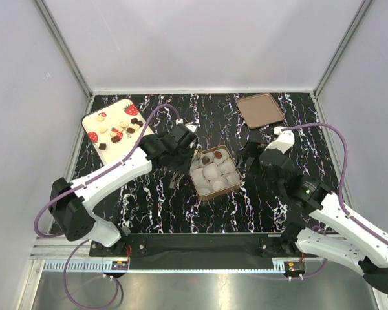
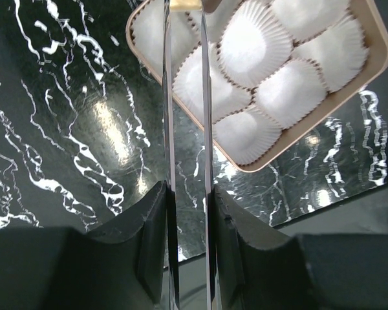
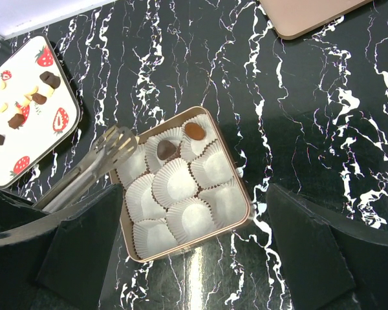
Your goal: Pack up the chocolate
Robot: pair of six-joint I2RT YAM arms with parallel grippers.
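Clamping the tongs (image 3: 84, 175), the left gripper (image 2: 187, 210) aimed them at the box (image 3: 246, 212), loose chocolate (image 3: 17, 119) lying behind on the tray (image 3: 26, 71); the right gripper (image 3: 194, 194) gaped wide.

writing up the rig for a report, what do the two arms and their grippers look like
Both the left arm and the right arm have white link shells with black joints and black bases. A purple cable loops along each. The left gripper and right gripper have chunky black, wedge-shaped fingers. A small green light glows on the right arm.
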